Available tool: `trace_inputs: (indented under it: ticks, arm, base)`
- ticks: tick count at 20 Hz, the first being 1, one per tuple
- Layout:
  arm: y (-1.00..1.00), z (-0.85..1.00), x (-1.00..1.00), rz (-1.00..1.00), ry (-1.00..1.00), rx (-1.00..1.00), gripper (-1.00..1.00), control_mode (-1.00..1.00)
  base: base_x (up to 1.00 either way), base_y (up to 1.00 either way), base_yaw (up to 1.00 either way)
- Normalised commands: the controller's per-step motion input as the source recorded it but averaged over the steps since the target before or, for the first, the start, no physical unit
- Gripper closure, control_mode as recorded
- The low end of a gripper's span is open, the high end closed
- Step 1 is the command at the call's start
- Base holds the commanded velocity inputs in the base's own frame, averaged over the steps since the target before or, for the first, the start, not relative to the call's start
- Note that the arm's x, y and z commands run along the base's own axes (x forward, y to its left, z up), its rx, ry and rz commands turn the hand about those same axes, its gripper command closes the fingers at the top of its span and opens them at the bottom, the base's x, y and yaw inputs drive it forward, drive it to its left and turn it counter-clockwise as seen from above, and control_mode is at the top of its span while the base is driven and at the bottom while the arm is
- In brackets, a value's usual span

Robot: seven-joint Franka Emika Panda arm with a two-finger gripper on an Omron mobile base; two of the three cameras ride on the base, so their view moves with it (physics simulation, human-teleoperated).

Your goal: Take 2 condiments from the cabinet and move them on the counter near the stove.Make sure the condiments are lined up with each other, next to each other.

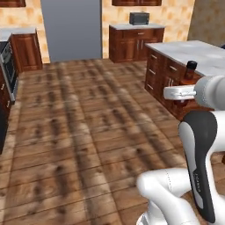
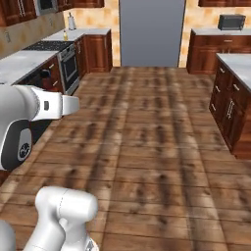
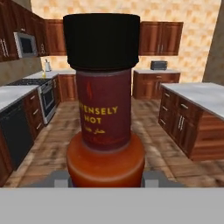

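Sauce bottle (image 3: 105, 109), slim and red-brown with a black cap, stands upright and very close in the hand view, held between the closed fingers of the gripper (image 3: 105, 177). Its label reads "hot" in yellow letters. In the left base view the bottle (image 1: 189, 71) sits at the white arm's end, in mid-air over the wooden floor (image 1: 79, 132). Far off, the stove (image 3: 26, 82) lies in the marbled counter (image 3: 13, 94).
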Motion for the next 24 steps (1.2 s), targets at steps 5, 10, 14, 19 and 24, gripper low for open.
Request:
trace_inputs:
  ticks: [5, 10, 14, 19, 24]
  arm:
    - [0.00, 0.00, 0.00, 0.00, 0.00, 0.00, 1.00, 1.00]
    - [0.00, 0.00, 0.00, 0.00, 0.00, 0.00, 1.00, 1.00]
    - [0.00, 0.00, 0.00, 0.00, 0.00, 0.00, 1.00, 1.00]
    - [0.00, 0.00, 0.00, 0.00, 0.00, 0.00, 1.00, 1.00]
    - [0.00, 0.00, 0.00, 0.00, 0.00, 0.00, 1.00, 1.00]
  base:
    - [1.00, 0.00, 0.16]
    - [1.00, 0.00, 0.27]
    - [1.00, -0.07, 0.53]
    - [1.00, -0.29, 0.69]
    - [1.00, -0.85, 0.29]
